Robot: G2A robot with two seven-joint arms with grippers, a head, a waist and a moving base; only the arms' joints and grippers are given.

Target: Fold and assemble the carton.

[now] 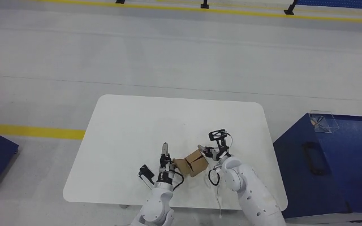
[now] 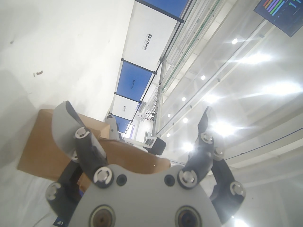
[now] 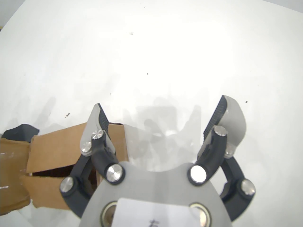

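A small brown cardboard carton (image 1: 191, 164) sits near the white rounded table's (image 1: 169, 118) six-o'clock edge. The left gripper (image 2: 136, 109) is at its nine, the right gripper (image 3: 161, 102) at three, both released. Tabletop stretches toward twelve.

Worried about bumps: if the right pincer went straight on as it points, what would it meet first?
Probably the bare white table; the right pincer is open, and the cardboard box sits beside one finger, outside its path.
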